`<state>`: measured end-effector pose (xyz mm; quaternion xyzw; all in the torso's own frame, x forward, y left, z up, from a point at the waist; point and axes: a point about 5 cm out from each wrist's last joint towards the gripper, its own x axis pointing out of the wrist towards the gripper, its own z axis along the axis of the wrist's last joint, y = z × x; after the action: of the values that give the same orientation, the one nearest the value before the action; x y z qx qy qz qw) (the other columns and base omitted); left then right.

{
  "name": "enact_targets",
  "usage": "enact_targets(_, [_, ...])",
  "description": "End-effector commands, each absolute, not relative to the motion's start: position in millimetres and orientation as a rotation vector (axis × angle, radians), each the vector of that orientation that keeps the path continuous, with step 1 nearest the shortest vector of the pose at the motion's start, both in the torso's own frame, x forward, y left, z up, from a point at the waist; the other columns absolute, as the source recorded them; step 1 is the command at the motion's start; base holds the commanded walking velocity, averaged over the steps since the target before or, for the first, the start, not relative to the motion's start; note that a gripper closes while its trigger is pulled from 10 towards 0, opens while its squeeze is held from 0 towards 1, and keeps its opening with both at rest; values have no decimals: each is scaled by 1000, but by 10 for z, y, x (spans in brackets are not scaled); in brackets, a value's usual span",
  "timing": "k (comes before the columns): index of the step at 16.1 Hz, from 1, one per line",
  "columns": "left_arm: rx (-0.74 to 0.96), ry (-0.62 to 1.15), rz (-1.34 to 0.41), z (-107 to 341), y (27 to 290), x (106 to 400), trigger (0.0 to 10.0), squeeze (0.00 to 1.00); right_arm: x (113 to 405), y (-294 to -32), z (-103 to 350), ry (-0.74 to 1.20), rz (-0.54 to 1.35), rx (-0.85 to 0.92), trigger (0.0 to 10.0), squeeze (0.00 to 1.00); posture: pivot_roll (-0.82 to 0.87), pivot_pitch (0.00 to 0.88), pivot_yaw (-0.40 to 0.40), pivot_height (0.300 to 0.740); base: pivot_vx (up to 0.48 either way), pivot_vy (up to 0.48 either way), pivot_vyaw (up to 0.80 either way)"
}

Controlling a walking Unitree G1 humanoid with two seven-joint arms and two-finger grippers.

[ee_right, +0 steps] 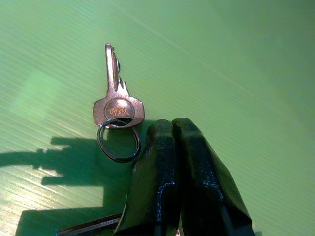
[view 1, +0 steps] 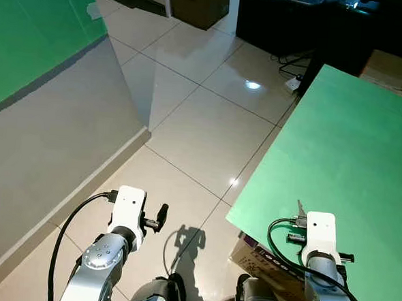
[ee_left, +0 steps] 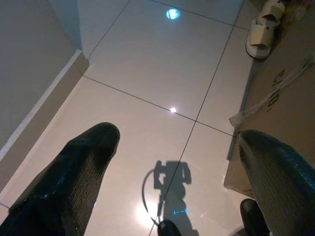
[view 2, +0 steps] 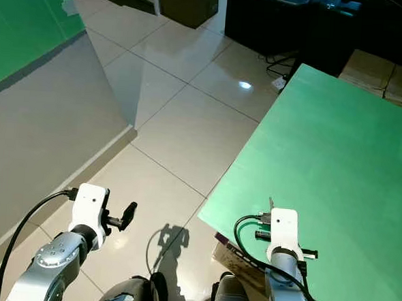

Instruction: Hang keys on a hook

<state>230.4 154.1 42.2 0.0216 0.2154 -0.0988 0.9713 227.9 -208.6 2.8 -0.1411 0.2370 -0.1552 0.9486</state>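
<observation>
On the green board (view 1: 336,165), near its floor-side edge: key (ee_right: 117,101) lying loose | blade pointing ahead, beyond the right gripper (ee_right: 174,147), fingers pressed together | left gripper (ee_left: 179,162) spread wide, off the board | no hook seen.

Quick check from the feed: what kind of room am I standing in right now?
Probably a home room set up for recording: glossy tiled floor, green board laid over cardboard boxes, sandals by a box, dark furniture at the back. The right gripper is empty, beside the keys on the board.
</observation>
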Motion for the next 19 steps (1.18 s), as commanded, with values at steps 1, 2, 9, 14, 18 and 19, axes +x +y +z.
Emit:
enact_targets(1, [59, 444, -192, 418, 1560, 2271, 10000, 0, 2273, -2068, 62, 457, -311, -292, 0, 0, -172, 225, 101, 740, 0, 0, 0])
enact_targets(2, [60, 443, -193, 414, 1557, 2279, 10000, 0, 2294, -2063, 92, 438, -310, -293, 0, 0, -174, 221, 101, 740, 0, 0, 0])
enact_targets(9, [56, 435, -201, 425, 1522, 2332, 10000, 0, 2487, -1958, 441, 257, -293, -295, 0, 0, -186, 212, 105, 740, 0, 0, 0])
enact_targets(14, [57, 438, -199, 423, 1531, 2316, 10000, 0, 2404, -2022, 321, 332, -331, -280, 10000, 965, -181, 216, 104, 740, 0, 0, 0])
enact_targets(18, [56, 437, -198, 425, 1528, 2316, 10000, 0, 2371, -2059, 264, 372, -353, -277, 10000, 1000, -181, 216, 102, 740, 0, 0, 0])
enact_targets(19, [56, 437, -198, 425, 1526, 2317, 10000, 0, 2366, -2061, 259, 374, -353, -277, 10000, 1000, -181, 215, 102, 740, 0, 0, 0])
